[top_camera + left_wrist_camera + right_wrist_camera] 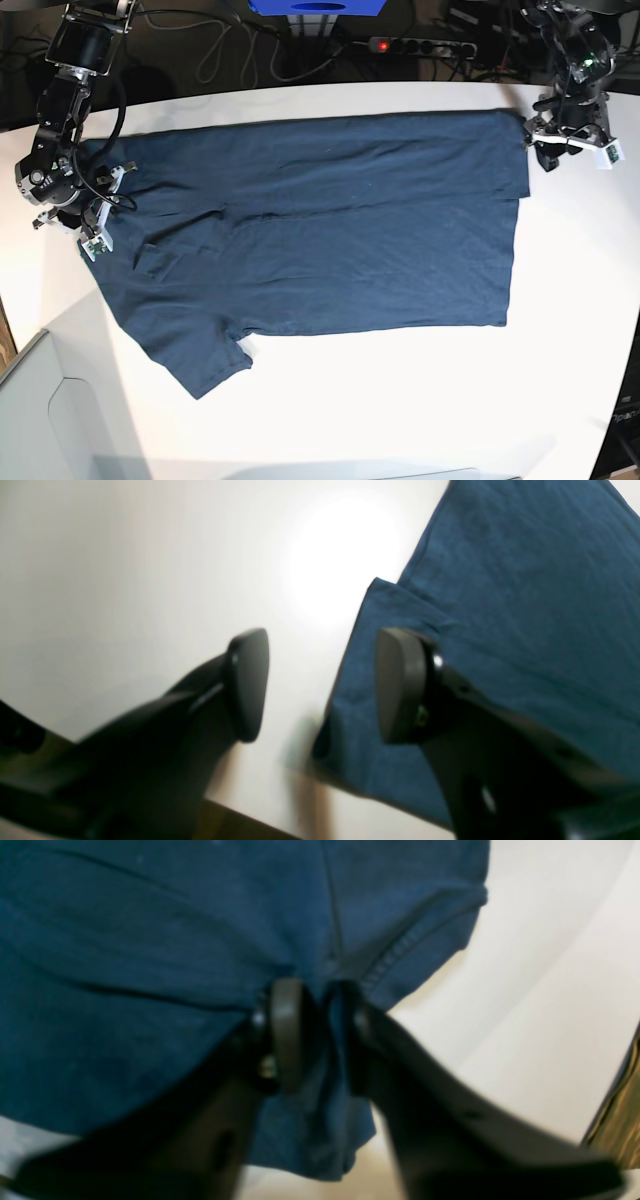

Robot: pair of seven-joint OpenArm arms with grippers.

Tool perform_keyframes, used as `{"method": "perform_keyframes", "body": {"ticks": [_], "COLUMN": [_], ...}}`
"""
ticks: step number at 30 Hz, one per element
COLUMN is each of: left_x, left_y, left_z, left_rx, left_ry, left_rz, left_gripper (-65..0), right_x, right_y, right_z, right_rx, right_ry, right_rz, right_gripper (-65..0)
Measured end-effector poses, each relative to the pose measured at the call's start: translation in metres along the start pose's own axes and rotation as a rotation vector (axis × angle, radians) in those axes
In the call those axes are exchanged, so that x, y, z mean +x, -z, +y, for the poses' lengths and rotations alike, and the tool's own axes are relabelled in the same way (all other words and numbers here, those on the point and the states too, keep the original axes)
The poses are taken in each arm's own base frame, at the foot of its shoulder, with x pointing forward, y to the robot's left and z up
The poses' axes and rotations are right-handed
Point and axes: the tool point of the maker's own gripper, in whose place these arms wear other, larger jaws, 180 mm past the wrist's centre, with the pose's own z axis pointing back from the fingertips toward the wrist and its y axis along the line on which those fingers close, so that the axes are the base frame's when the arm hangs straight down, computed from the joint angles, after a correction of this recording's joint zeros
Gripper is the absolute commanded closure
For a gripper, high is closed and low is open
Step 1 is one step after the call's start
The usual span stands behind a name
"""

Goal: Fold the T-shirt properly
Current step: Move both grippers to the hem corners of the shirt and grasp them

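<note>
The T-shirt (320, 230) is dark navy and lies spread flat across the white table (400, 400), with one sleeve pointing to the front left. My right gripper (95, 215) hovers above the shirt's left end. In the right wrist view, that gripper (317, 1005) has its jaws a narrow gap apart, and a fold of the T-shirt (150, 965) lies below them by a stitched hem. My left gripper (570, 150) is at the shirt's far right corner. The left wrist view shows this gripper (322, 670) half open and holding nothing, astride the edge of the T-shirt (525, 605).
A power strip (410, 45), cables and a blue box (320, 8) lie behind the table's far edge. A pale grey bin (50, 420) stands at the front left corner. The table's dark edge (615, 1120) shows close to the right gripper.
</note>
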Motion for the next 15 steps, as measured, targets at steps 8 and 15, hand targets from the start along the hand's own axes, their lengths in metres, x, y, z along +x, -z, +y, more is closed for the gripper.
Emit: {"method": "perform_keyframes", "body": {"ticks": [8,15], "left_x": [0.063,0.111], "left_y": [0.015,0.082], "left_z": [-0.028,-0.101], "left_rx": [-0.062,-0.149], "left_ry": [-0.017,0.085], "left_rz": [-0.153,-0.16], "left_gripper": [-35.9,-37.3], "right_x": [0.008,0.061], "right_y": [-0.033,-0.037], "right_z": [-0.044,-0.06], "right_rx": [-0.145,-0.166], "right_ry": [0.028,0.009], "right_rz": [-0.054,-0.159], "right_gripper": [-35.8,-35.6]}}
